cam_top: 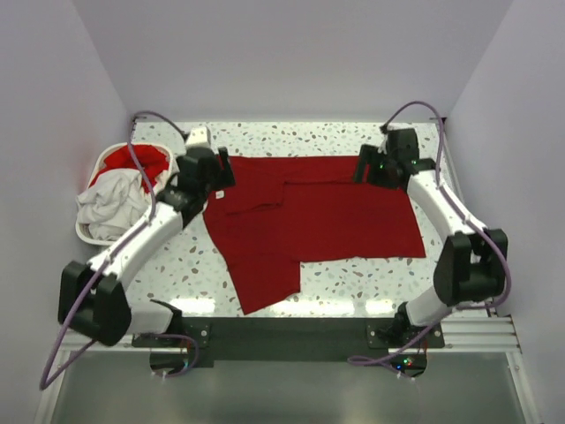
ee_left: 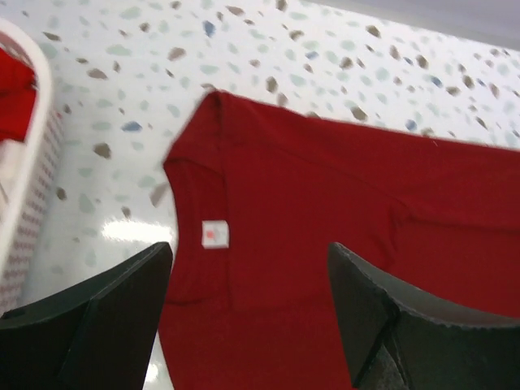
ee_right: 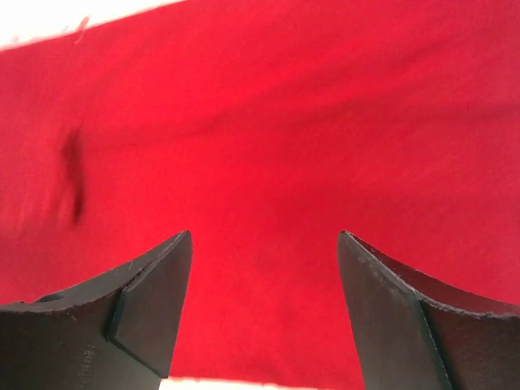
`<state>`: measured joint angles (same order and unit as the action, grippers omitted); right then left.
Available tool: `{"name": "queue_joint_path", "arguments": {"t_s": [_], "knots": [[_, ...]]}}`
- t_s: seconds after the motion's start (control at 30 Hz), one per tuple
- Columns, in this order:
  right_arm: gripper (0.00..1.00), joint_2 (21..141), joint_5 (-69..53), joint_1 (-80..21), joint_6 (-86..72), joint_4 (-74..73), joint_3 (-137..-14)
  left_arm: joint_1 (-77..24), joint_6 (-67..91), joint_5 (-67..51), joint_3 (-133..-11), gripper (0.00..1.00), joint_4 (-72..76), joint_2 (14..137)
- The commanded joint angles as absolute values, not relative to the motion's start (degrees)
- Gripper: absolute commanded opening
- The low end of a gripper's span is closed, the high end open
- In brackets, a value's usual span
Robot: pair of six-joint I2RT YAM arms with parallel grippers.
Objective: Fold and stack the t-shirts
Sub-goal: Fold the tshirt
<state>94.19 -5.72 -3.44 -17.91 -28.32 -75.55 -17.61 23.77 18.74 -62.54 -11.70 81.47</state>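
The shirt (cam_top: 327,221) lay lengthwise left to right, collar (ee_left: 185,203) below the left claw (ee_left: 250,258), hem end below the right claw (ee_right: 264,242). Both gaped wide, empty.

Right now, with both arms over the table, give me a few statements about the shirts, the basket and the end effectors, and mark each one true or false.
1. The left end effector is open over the red t-shirt, near its neck label. True.
2. The right end effector is shut on the cloth. False: it is open, with red cloth showing between its fingers.
3. The white t-shirt lies spread flat beside the red one. False: it is crumpled in the basket, spilling over its edge.
4. More red cloth sits in the basket. True.
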Motion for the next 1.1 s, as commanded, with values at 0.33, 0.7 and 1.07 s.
{"name": "queue_joint_path", "arguments": {"t_s": [0.33,0.7,1.07], "knots": [[0.76,66.89,-3.61,-17.58,-18.72,-34.80,-47.12,-36.91,45.43,27.33,-31.47,0.80,-27.15,59.33],[0.77,66.00,-1.94,-17.58,-17.23,-33.31,-44.56,-37.62,46.76,25.84,-30.32,0.53,-20.66,68.90],[0.77,67.94,1.84,-17.49,-17.31,-34.45,-45.79,-38.50,48.60,24.35,-29.62,0.53,-20.83,69.52]]}}
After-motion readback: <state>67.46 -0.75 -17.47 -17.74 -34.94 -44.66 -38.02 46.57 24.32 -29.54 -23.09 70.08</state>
